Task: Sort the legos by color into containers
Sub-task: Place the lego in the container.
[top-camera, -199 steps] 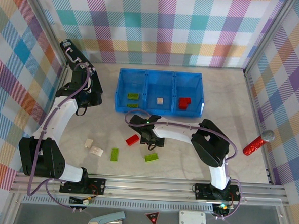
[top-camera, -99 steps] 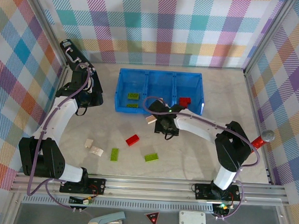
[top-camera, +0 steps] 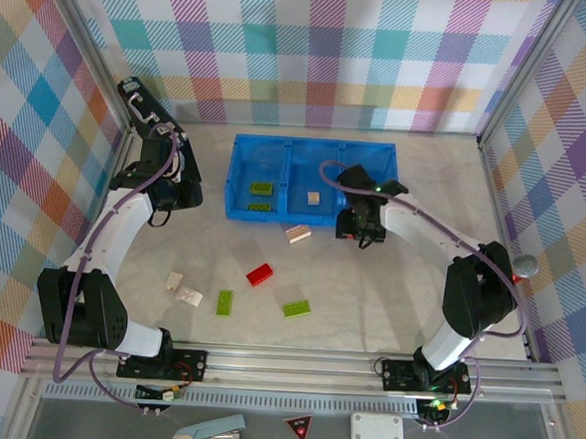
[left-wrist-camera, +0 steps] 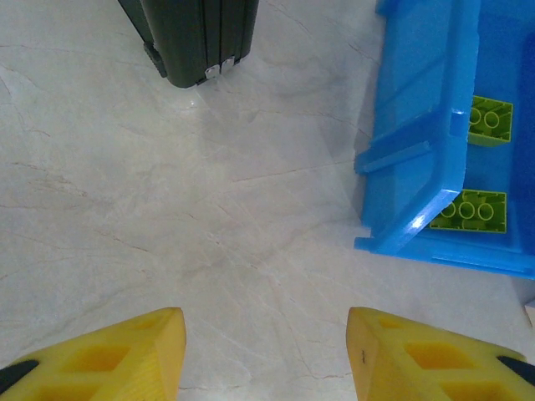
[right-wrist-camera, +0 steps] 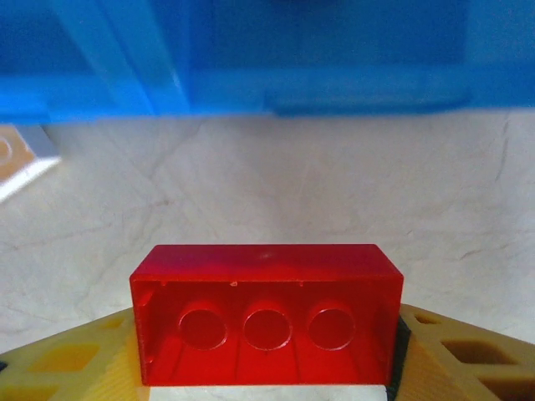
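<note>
My right gripper [top-camera: 359, 224] is shut on a red lego [right-wrist-camera: 266, 313] and hovers over the near wall of the right container in the blue tray [top-camera: 242, 214]. The tray's wall [right-wrist-camera: 251, 83] runs just beyond the brick. Two green legos [top-camera: 262, 188] lie in the left container and a cream one [top-camera: 314, 197] in the middle. On the table lie a cream lego [top-camera: 298, 234], a red one [top-camera: 260, 273], two green [top-camera: 297, 307] [top-camera: 225, 302] and two cream [top-camera: 175, 281] [top-camera: 189, 296]. My left gripper [top-camera: 170, 190] stands open over bare table left of the tray, its fingers [left-wrist-camera: 125, 359] wide apart.
A black case [left-wrist-camera: 196, 38] stands beyond the left gripper. A red and silver cylinder [top-camera: 503, 279] leans at the right wall. Plaid walls close in the back and both sides. The tray's corner [left-wrist-camera: 418, 192] lies right of the left gripper.
My right gripper has travelled from mid-table up and right to the tray's right container with the red lego. A cream lego now lies before the tray. The left arm stayed still.
</note>
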Controlling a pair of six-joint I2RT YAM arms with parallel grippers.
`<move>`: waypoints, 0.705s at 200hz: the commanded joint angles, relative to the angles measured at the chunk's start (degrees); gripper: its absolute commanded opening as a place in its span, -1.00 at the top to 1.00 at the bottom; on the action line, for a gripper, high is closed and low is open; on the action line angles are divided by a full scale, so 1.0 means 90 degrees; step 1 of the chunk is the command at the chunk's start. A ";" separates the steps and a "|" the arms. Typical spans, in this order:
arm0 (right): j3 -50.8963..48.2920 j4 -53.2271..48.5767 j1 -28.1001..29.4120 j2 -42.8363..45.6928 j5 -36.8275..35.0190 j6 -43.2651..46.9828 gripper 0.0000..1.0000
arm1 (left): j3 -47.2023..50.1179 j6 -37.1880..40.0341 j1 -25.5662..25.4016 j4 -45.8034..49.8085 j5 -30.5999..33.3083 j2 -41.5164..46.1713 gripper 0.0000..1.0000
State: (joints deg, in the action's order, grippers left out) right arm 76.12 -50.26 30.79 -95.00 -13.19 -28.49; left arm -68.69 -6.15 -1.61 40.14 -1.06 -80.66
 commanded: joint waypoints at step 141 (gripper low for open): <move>0.3783 -0.0296 -0.1563 -0.3017 0.0724 0.1649 -0.29 | 0.0132 0.0088 0.0091 -0.0150 -0.0105 0.0067 -0.07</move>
State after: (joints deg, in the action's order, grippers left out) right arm 105.10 -50.98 17.45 -118.52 -8.05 -15.77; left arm -68.25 -6.13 -1.56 39.90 -1.08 -80.66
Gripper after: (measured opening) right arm 0.647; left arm 0.538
